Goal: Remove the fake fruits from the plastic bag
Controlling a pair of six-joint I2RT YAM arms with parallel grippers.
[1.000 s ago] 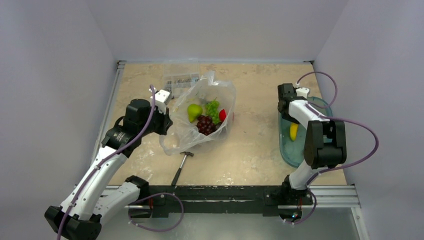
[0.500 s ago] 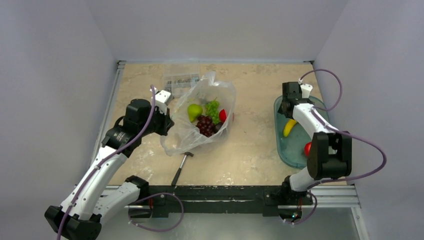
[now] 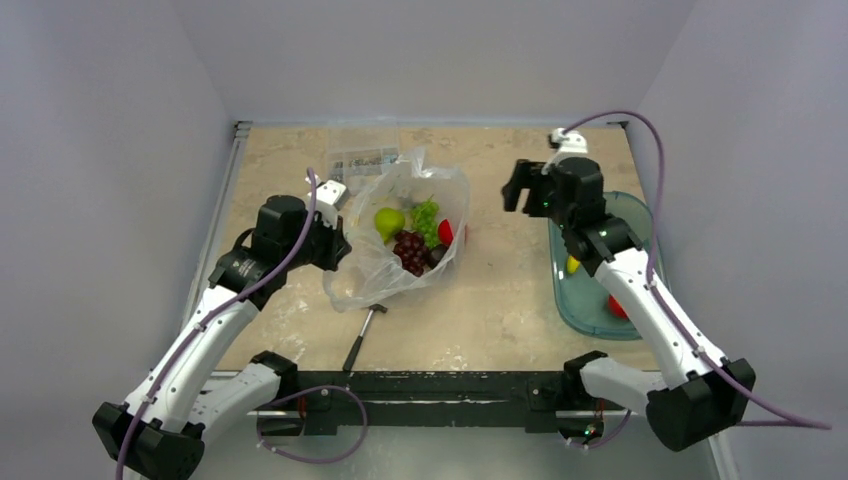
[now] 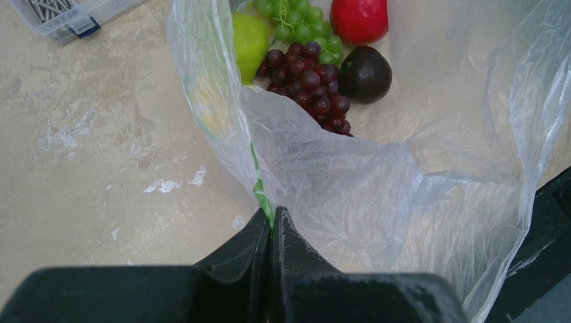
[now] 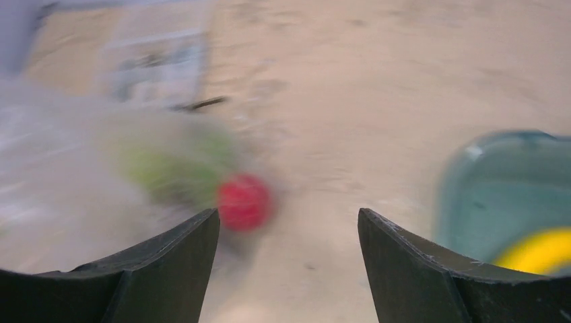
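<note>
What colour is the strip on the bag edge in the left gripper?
Green: the strip on the plastic bag shows best in the left wrist view.

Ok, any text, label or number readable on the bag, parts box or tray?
None readable. The thin transparent plastic bag shows only a green streak at its edge, no letters; the clear rigid box of small parts and the teal translucent tray show no legible print.

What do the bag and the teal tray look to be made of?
The bag: thin clear plastic film with a whitish sheen, heavily creased, fruits showing through. The teal tray: probably rigid translucent plastic, smooth and glossy; its rim holds its shape.
</note>
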